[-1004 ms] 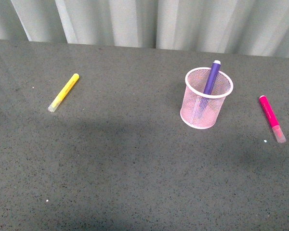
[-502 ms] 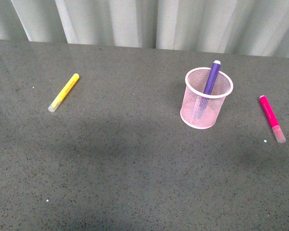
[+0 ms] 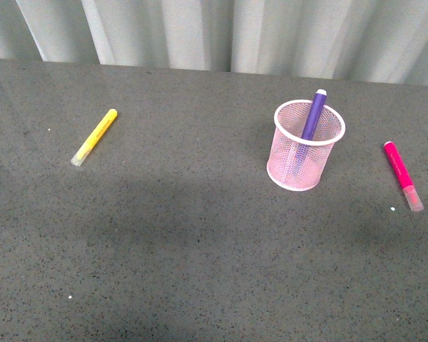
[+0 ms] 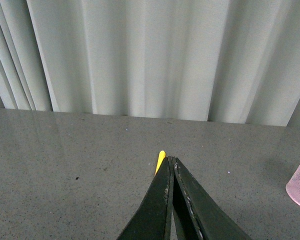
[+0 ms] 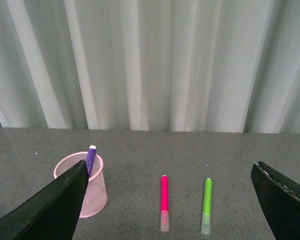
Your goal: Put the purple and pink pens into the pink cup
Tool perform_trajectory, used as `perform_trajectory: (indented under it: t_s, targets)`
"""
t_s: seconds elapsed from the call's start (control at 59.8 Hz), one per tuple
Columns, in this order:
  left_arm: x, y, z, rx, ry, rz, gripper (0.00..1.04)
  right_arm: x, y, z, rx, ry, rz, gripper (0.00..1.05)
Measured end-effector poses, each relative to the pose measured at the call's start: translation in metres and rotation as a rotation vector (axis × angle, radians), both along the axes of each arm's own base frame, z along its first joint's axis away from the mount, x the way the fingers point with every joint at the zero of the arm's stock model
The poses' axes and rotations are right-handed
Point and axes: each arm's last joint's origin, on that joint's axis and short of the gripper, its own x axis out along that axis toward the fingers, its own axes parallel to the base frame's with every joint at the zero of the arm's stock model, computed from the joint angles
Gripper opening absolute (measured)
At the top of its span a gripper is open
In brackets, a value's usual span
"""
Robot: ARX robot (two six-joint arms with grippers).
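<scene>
Currently: purple pen in pink cup; pink pen flat on bench, cup's 3 o'clock. Step: fetch pink pen. Right end effector spread wide, empty; left end effector pressed together. Next: right reach, grasp barrel.

Light pink round wire-mesh cup, right of centre: fine grid mesh; solid pink rim and base.
Dark purple thick marker, in the cup: whitish end.
Magenta-pink thick marker, right edge: clear cap.
Yellow thick marker, upper left: clear cap.
Bright green thick marker: pale translucent cap.
Dark grey tabletop: fine black-and-white speckle.
Pale grey pleated curtain, top: vertical light-dark bands.
Left gripper: black.
Right gripper: black.
</scene>
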Motion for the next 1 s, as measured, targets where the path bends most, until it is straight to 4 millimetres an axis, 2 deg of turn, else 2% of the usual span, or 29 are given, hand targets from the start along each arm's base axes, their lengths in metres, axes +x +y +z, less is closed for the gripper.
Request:
perform_trajectory:
  t_s: [0.502, 0.669, 1.004]
  targets:
    - [-0.01, 0.0, -0.001, 0.0, 0.0, 0.0, 0.04, 0.0, 0.0, 0.0, 0.0, 0.0, 0.0, 0.98]
    - [-0.021, 0.0, -0.003, 0.0, 0.005, 0.0, 0.04, 0.0, 0.0, 0.0, 0.0, 0.0, 0.0, 0.98]
    - [-0.021, 0.0, -0.003, 0.0, 0.006, 0.0, 0.04, 0.0, 0.0, 0.0, 0.0, 0.0, 0.0, 0.98]
